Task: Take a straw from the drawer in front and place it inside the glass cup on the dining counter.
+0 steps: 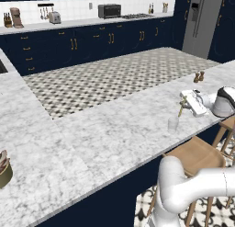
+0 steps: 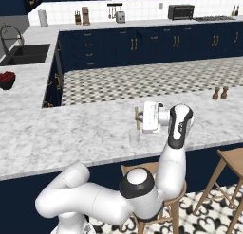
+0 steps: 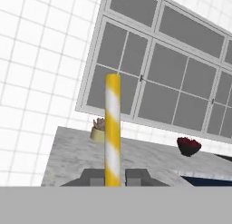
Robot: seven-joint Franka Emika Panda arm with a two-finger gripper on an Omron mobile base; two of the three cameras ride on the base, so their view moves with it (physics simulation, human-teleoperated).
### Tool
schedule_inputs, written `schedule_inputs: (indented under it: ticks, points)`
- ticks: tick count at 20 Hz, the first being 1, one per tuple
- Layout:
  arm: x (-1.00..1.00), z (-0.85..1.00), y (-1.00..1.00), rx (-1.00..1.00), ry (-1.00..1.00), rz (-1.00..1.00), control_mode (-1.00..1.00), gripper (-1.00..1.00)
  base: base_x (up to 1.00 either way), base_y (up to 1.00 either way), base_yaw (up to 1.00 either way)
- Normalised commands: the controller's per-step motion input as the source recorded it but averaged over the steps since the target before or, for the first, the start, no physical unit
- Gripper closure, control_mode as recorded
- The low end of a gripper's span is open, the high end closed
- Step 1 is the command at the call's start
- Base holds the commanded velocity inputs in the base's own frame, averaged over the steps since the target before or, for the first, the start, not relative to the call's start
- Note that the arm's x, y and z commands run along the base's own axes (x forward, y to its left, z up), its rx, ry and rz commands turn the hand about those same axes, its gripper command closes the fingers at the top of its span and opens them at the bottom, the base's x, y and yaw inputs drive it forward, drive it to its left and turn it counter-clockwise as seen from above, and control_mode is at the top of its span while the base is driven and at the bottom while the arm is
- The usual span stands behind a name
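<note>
— While the arm reaches sideways over the dining counter [image 1: 105, 129], what does the gripper [image 3: 113, 177] hold?

— Its two fingers are clamped on the straw [image 3: 112, 128], which stands up between them in the hand view, yellow with white stripes (the base views show it as a thin yellowish stick at the gripper's tip).

— And where is the glass cup [image 1: 173, 124] from there?

— Just below the gripper and a little nearer the counter's edge, standing upright on the marble. The straw's lower end hangs above the cup's rim; whether it touches the glass cannot be told.

— Anything else near the gripper?

— Two small brown shakers [image 2: 220, 93] stand well apart from it, farther along the counter. Ahead of the fingers, the hand view shows a dark red bowl [image 3: 189, 146] and a tan bowl [image 3: 98, 131] on a far marble surface.
</note>
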Motion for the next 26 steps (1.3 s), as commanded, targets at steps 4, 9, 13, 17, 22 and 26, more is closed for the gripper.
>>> schedule_inputs:
  ticks: [4, 9, 13, 17, 22, 26]
  points:
    - [0.21, -0.07, 0.08, 0.03, 0.03, 0.10, -1.00, 1.00, 0.00, 0.00, 0.00]
    - [0.10, -0.09, 0.09, 0.00, 0.02, 0.06, -1.00, 1.00, 0.00, 0.00, 0.00]
    - [0.04, -0.12, 0.10, 0.00, 0.00, 0.04, -1.00, 1.00, 0.00, 0.00, 0.00]
    - [0.04, -0.11, 0.10, 0.00, 0.01, 0.04, -1.00, 1.00, 0.00, 0.00, 0.00]
    - [0.05, -0.06, 0.07, 0.00, 0.01, 0.02, -1.00, 1.00, 0.00, 0.00, 0.00]
    - [0.02, -0.05, 0.01, 0.00, 0.01, 0.00, -1.00, 1.00, 0.00, 0.00, 0.00]
